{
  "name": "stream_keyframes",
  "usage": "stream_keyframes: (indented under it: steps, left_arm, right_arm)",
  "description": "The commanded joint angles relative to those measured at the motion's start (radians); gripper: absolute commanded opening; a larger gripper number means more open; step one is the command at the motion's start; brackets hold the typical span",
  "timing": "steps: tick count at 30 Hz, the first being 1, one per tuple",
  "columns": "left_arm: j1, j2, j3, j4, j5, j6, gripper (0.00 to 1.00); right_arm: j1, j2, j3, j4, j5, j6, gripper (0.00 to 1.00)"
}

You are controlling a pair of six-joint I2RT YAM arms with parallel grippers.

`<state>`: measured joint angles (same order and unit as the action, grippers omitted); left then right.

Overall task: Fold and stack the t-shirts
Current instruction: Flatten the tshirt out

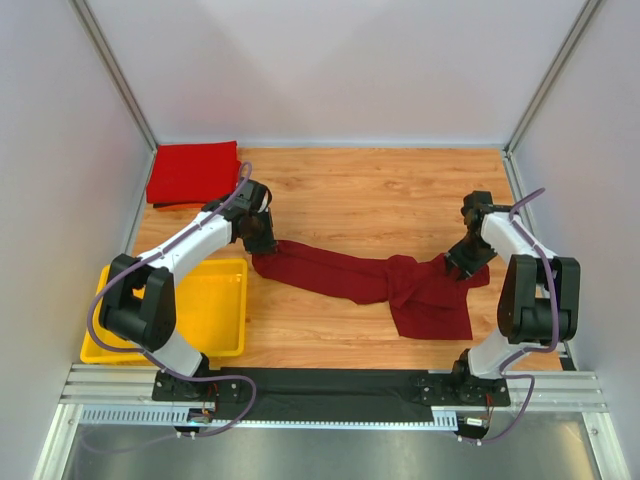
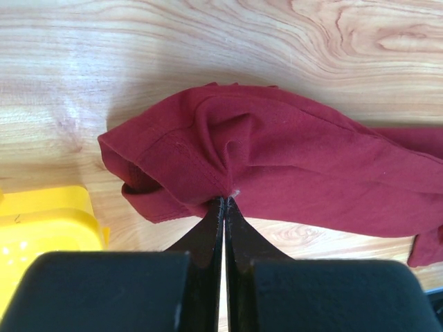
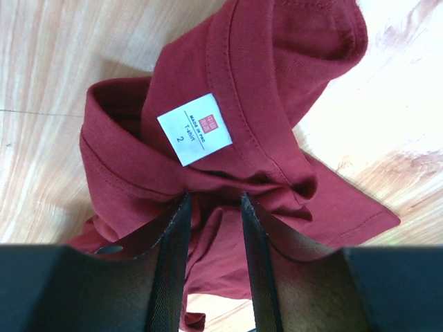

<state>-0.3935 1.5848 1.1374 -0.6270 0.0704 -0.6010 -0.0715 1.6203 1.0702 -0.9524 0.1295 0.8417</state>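
Your left claw (image 2: 225, 200) is pinched shut on a puckered edge of the soft maroon t-shirt (image 2: 291, 166). Your right claw (image 3: 214, 197) straddles its collar, jaws apart, grip unclear. The shirt stretches rope-like right of the one glossy yellow tray (image 1: 210, 310). Of the two shirts, the red t-shirt (image 1: 192, 170) lies folded square beyond the tray.

a folded t-shirt (image 1: 192, 172) lies at the table's (image 1: 380, 190) far left; a second t-shirt (image 1: 370, 280) stretches across the middle, right of the tray (image 1: 215, 305).
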Motion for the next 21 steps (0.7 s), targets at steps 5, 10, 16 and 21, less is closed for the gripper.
stream_keyframes:
  steps: [5,10,16,21]
  left_arm:
    - [-0.007,-0.019,-0.002,0.019,0.003,-0.014,0.0]
    - [-0.007,-0.02,-0.001,0.015,0.002,-0.013,0.0]
    - [-0.007,-0.023,-0.004,0.016,0.0,-0.016,0.0]
    - [-0.007,-0.022,0.001,0.012,-0.001,-0.014,0.0]
  right_arm:
    - [-0.001,-0.005,-0.026,0.053,0.001,0.019,0.38]
    - [-0.001,-0.004,-0.033,0.058,-0.004,0.017,0.36]
    - [-0.001,-0.028,-0.039,0.066,-0.013,0.016,0.15]
    - [-0.001,-0.06,-0.045,0.055,-0.011,0.0,0.0]
